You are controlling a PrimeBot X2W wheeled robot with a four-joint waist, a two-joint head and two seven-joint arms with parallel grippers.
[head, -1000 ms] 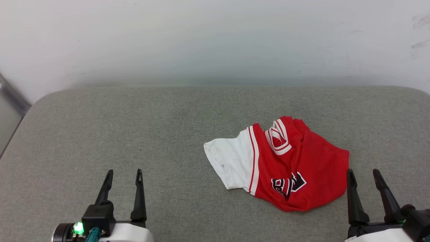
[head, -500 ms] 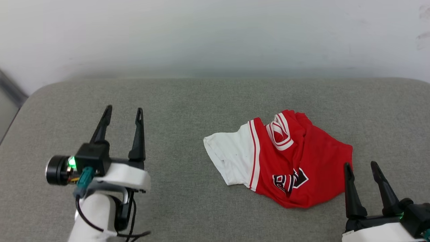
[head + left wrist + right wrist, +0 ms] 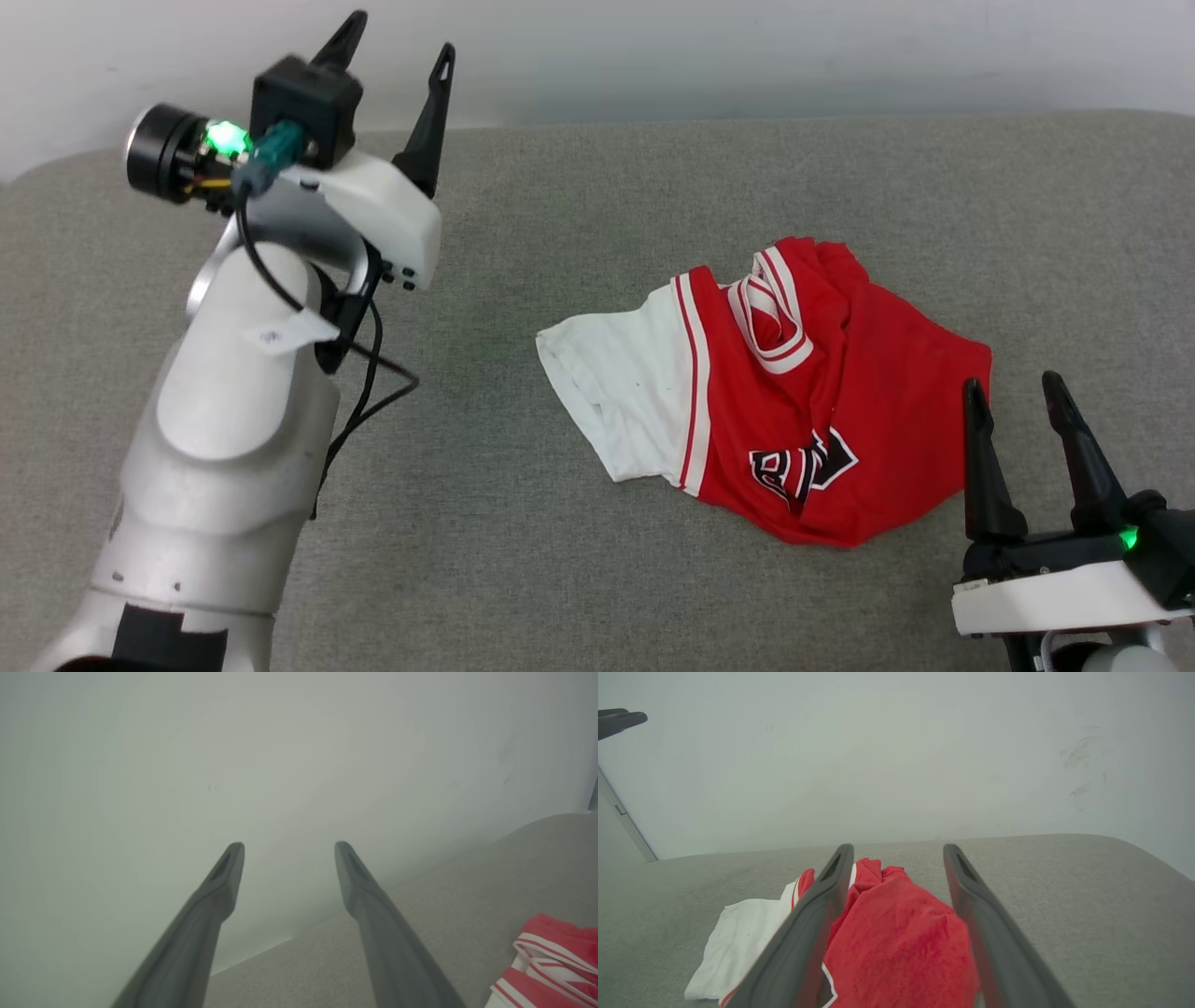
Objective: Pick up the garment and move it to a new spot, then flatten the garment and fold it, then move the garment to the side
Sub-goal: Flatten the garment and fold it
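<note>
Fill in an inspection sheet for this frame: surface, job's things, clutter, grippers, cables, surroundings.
Surface: grey fabric pad, rounded corners.
Job's things: garment crumpled right of centre, white sleeve spread leftward, not yet folded.
Clutter: nothing seen.
Grippers: left gripper open, empty, high near the wall; right gripper open, empty, beside the garment's right edge.
Cables: black cable looping loose below the left gripper.
Surroundings: pale wall behind, some scuffs.

The shirt point(image 3: 794, 401) — red, one white sleeve spread left, black lettering partly showing — lies crumpled on grey fabric.
</note>
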